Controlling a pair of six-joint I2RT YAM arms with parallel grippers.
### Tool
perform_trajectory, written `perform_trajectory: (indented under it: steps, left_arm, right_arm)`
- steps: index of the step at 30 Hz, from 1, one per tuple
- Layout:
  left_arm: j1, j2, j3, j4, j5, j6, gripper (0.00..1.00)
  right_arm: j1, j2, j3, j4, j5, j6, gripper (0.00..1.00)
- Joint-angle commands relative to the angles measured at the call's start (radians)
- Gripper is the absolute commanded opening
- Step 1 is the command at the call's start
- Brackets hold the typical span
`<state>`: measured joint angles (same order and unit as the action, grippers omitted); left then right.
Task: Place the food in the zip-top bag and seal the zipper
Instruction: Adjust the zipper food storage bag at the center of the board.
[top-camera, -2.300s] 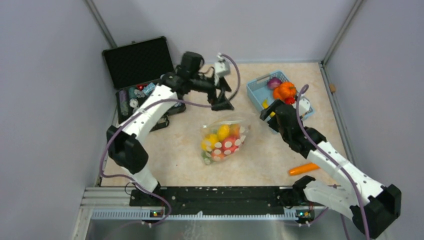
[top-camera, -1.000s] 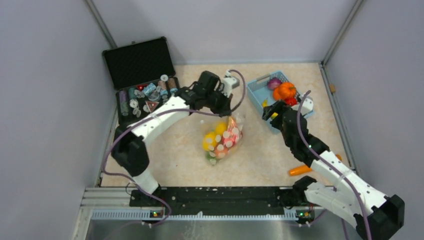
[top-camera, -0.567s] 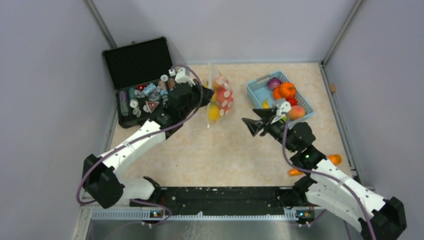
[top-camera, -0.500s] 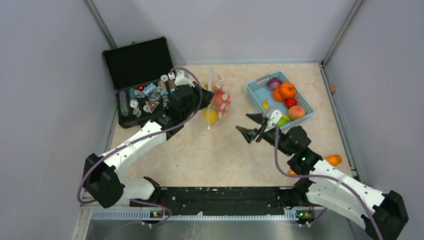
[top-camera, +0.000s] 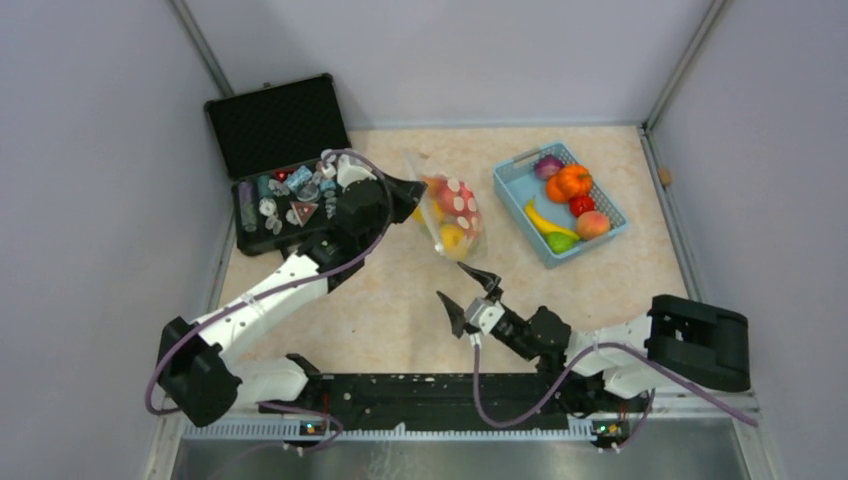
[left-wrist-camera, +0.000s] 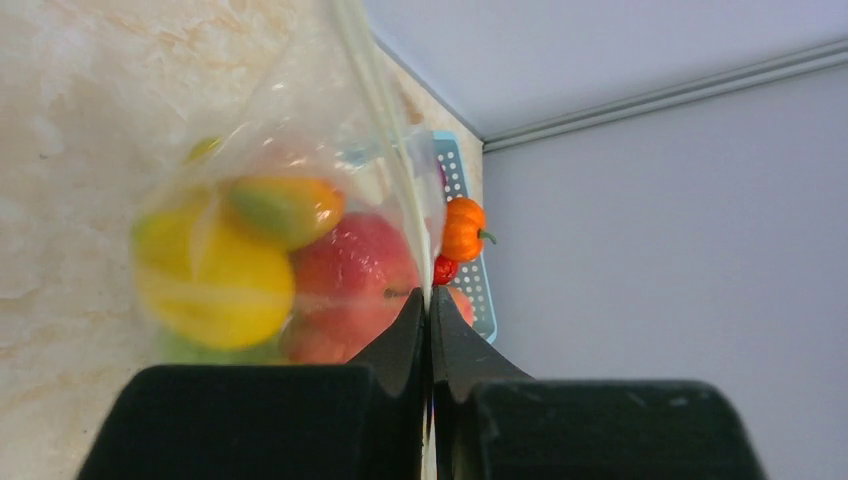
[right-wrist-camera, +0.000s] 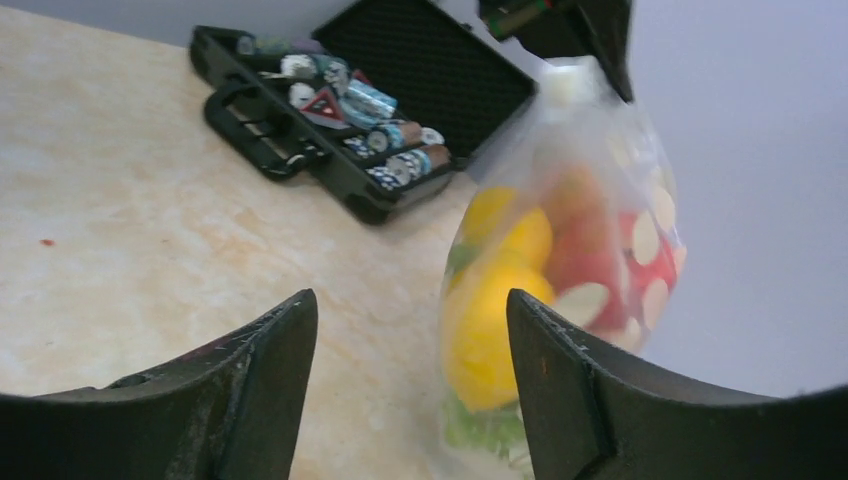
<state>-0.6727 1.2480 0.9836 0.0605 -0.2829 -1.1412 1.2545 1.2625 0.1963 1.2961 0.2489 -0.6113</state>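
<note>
Zip-top bag (top-camera: 452, 212) hangs clear of the tabletop (top-camera: 380, 300) around the middle of the far half, pinched partway along its upper zipper edge by the left arm's fingers (top-camera: 410, 190), which are shut tight on the plastic. From the left wrist view the zipper (left-wrist-camera: 385, 150) runs straight away from that pinch along one edge. I can't tell whether it is pressed shut along its length. Yellow, red and green food (right-wrist-camera: 500, 290) sags in a lump at the low end, so the bag's long axis slopes from the held edge down toward the near right. The right arm's fingers (top-camera: 484, 280) stand apart with nothing between them, low and on the near side, pointing up at the bag's belly, which lies just beyond them and a little to the right in their own camera. More food sits in the blue basket (top-camera: 512, 185) off to the far right. To my eye the right arm is the free one, and it would need to rise to reach the zipper.
</note>
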Motion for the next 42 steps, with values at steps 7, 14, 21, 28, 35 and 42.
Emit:
perform_trajectory:
  steps: [7, 14, 21, 28, 35, 42]
  left_arm:
    - [-0.001, -0.166, -0.088, 0.079, -0.113, -0.071, 0.00]
    - [-0.002, -0.141, -0.073, 0.094, -0.067, -0.101, 0.00]
    - [-0.003, -0.128, -0.134, 0.144, -0.011, -0.213, 0.00]
    - [-0.021, -0.140, -0.185, 0.160, -0.011, -0.285, 0.00]
    - [-0.027, -0.146, -0.161, 0.138, -0.074, -0.271, 0.00]
    - [-0.025, -0.175, -0.142, 0.128, -0.167, -0.259, 0.00]
  right_arm:
    - [-0.006, -0.109, 0.082, 0.042, 0.108, -0.041, 0.65]
    - [-0.031, -0.082, 0.062, 0.029, -0.069, -0.109, 0.71]
    - [-0.095, -0.023, 0.121, 0.050, -0.063, 0.029, 0.72]
    - [-0.113, 0.104, 0.197, 0.115, 0.002, 0.070, 0.74]
    - [-0.114, 0.128, 0.143, 0.221, -0.118, 0.055, 0.73]
    - [-0.114, 0.006, 0.117, 0.034, -0.121, 0.071, 0.72]
